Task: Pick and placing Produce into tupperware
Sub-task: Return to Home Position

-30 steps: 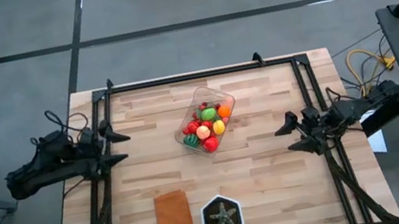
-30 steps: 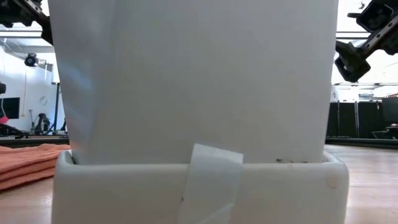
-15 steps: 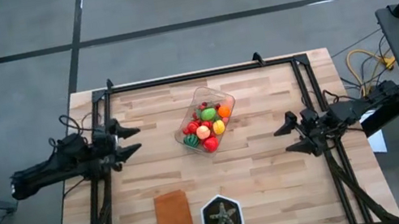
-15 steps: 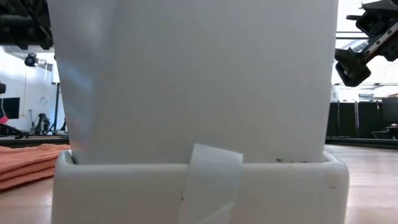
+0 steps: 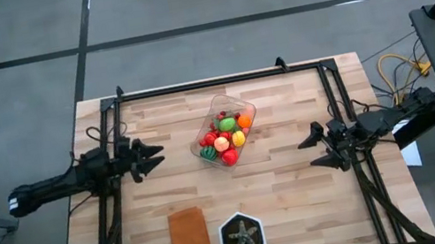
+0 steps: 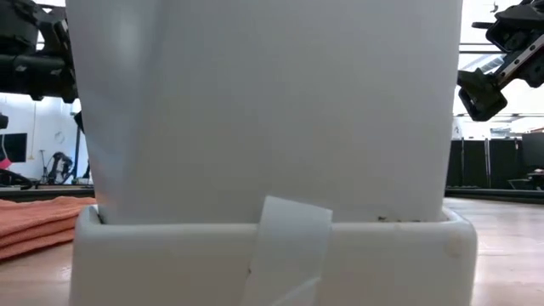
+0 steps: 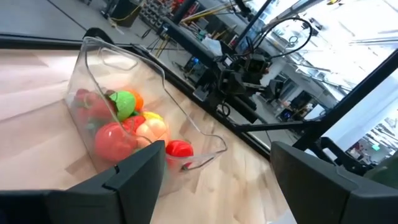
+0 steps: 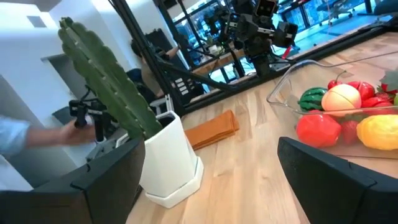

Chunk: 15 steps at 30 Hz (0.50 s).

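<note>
The clear tupperware (image 5: pixel 224 130) rests on the wooden table's middle, set at a slant. Produce (image 5: pixel 223 139) in red, green, orange and yellow is piled inside it, as my left wrist view shows too: tupperware (image 7: pixel 134 93), produce (image 7: pixel 124 127). My left gripper (image 5: pixel 155 157) stands open at the container's left, pointing level at it and apart from it. My right gripper (image 5: pixel 310 150) stands open at the container's right, also level and apart. In my right wrist view the tupperware (image 8: pixel 311 78) holds produce (image 8: pixel 339 102).
A green plant in a white hexagonal pot (image 5: pixel 242 237) stands at the near edge and fills the low view (image 6: pixel 272 170). An orange-brown cloth (image 5: pixel 190 243) lies beside it. A black frame (image 5: pixel 219 79) rims the table. A person's blurred sleeve (image 8: pixel 18 146) shows beyond the table.
My left gripper has gone toward the table's right edge, closer to the tupperware, sinking and rolling about its own axis as it went. Its fingers have stayed open. The tupperware and the produce have kept still.
</note>
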{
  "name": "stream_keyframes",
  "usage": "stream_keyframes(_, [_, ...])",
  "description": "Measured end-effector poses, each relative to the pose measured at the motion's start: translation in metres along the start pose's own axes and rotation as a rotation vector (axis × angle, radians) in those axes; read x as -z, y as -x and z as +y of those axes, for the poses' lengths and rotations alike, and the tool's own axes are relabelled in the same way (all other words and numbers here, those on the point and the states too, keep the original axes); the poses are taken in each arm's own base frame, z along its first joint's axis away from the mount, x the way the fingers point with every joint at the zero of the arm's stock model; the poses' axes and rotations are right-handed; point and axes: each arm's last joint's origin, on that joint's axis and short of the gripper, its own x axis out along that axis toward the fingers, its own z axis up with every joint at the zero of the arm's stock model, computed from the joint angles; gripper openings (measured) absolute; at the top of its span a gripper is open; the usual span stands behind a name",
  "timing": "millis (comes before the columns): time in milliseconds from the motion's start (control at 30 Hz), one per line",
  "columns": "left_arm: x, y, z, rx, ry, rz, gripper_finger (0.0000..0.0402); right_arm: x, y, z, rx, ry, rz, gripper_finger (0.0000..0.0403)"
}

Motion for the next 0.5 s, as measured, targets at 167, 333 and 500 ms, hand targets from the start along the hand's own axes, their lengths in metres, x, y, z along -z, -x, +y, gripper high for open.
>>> stream_keyframes(167, [0.0002,-0.0015,0.0001,-0.005,0.000,0.007,0.0276,0.0003,-0.0004,-0.0001,0.003,0.001,0.004,0.0359])
stream_keyframes(333, [0.0017,-0.0029,0.0012,-0.018,0.000,0.025,0.0277,0.0007,-0.0008,-0.0003,0.005,0.001,0.008,0.0359])
stream_keyframes(500, [0.0030,-0.0043,0.0022,-0.030,0.000,0.042,0.0276,0.0007,-0.0008,-0.0003,0.005,0.001,0.008,0.0359])
